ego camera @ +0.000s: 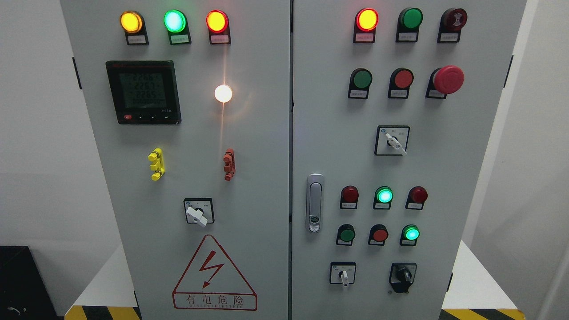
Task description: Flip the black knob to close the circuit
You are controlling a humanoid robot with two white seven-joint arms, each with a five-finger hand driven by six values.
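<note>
The black knob (403,276) sits low on the electrical cabinet's (266,178) right door, right of a white-handled selector switch (343,274), mounted within arm's reach. Neither hand shows, so the fingers' state cannot be told.

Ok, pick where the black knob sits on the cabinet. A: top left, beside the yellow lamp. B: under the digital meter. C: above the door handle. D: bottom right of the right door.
D: the black knob sits at the lower right of the right door, beside a white-handled switch and below the lit green lamp.
</note>
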